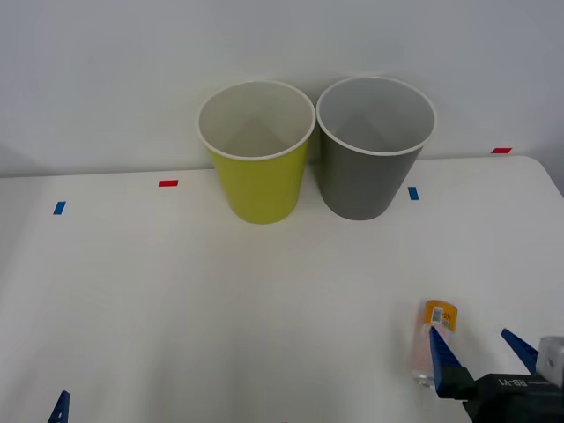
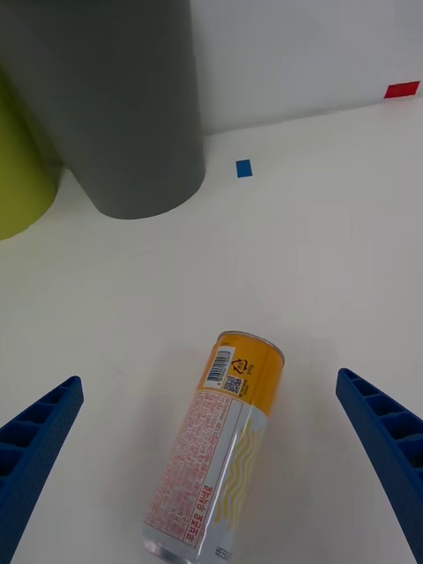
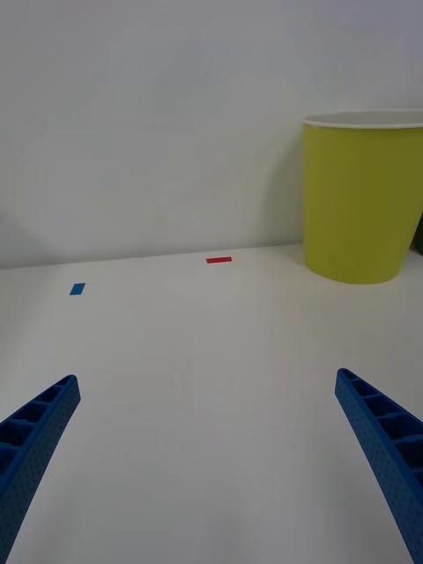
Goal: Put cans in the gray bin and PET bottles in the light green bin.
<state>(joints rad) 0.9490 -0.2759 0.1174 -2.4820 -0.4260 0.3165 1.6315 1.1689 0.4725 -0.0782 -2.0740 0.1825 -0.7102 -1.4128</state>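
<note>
the right gripper is low at the near edge of the table, at about five o'clock from the middle of it, and its blue fingers are spread wide apart with nothing held. the can lies on its side right in front of it, with one finger tip over the can in the front view, its orange end pointing away toward the bins and its silver end toward the robot. in the right wrist view the can sits between the two fingers but a bit tilted, closer to one finger than the other. to do this step well, i think the gripper should slide over so the can is in the middle, turn a little to line up with the tilt, go down, and squeeze the round body across its short way, slowly, so the can does not roll off. the left gripper waits at about seven o'clock, fingers also apart and empty. farther back, at about one o'clock, stands the gray bin, where the can should go. just beside it, at twelve o'clock, is the light green bin, with their rims nearly touching, so the drop must be aimed well.
</note>
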